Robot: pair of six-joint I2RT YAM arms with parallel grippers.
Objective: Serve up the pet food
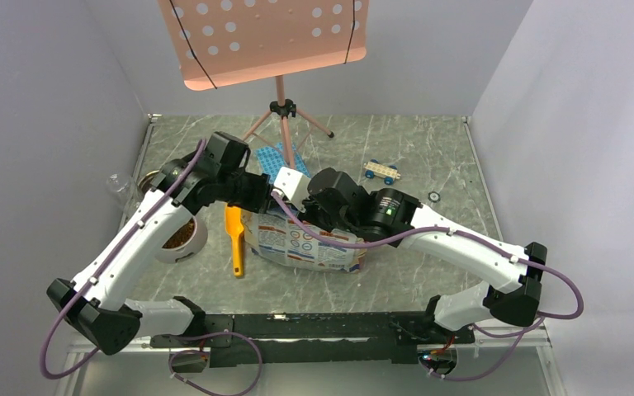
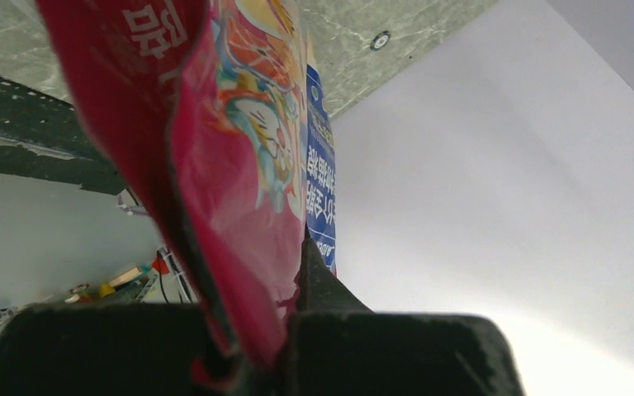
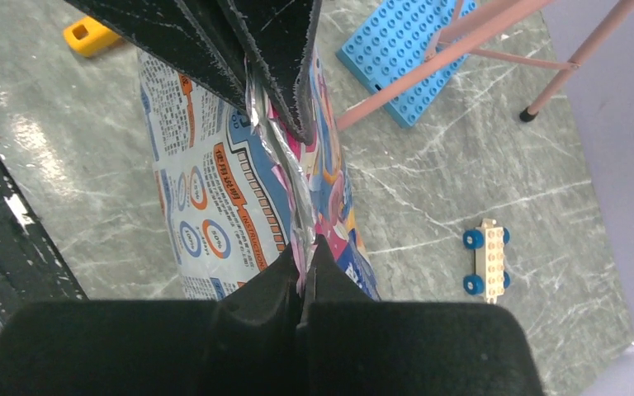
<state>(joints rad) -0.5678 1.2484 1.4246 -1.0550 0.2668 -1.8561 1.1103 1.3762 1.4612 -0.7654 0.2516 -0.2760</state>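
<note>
Pet food [image 1: 180,235]: brown kibble in sight in the bowl [image 1: 190,249] at the left of the table [image 1: 429,247], partly hidden under the left arm; whatever is inside the bag cannot be seen
Bag [image 1: 305,243]: printed foil, pink and blue, standing near the table's middle, just right of the bowl, its top edge pinched flat and its mouth not open
Left gripper [image 2: 285,322]: fingers together, clamped on the bag's top edge
Right gripper [image 3: 304,272]: fingers together, clamped on the same edge, close beside the left
Scoop [image 1: 235,239]: yellow, lying between bowl and bag, nobody holding it
Further off: blue building plate [image 1: 281,161], toy car [image 1: 381,171], pink stand [image 1: 264,37] at the back
Step in hand: by the look of it, opening the bag, both grips set on the seam
Next move: likely drawing the two grips apart to part the seam, evenly, so the bag stays upright and nothing spills
</note>
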